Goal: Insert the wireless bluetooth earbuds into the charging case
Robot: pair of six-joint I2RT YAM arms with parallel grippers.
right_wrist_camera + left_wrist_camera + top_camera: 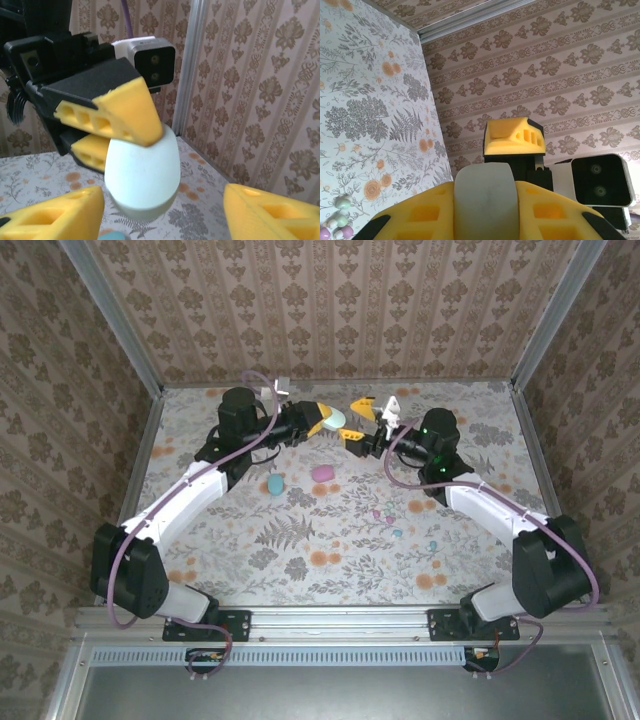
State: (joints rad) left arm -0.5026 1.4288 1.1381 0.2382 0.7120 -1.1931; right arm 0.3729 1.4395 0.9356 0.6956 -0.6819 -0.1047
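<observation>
Yellow fingertips (55, 215) of the right gripper (164, 200) are seen spread wide at the bottom of the right wrist view, with nothing gripped between them. Just beyond, a pale mint charging case (142, 175) is pinched by the left gripper (322, 420) and held raised above the far middle of the floral table (300, 550). The earbuds (397, 533) are scattered on the table right of centre, beside the right forearm and well apart from the case. They are judged to be very light, hard and slippery. Each is best pinched gently across its body, lest it be flicked away.
</observation>
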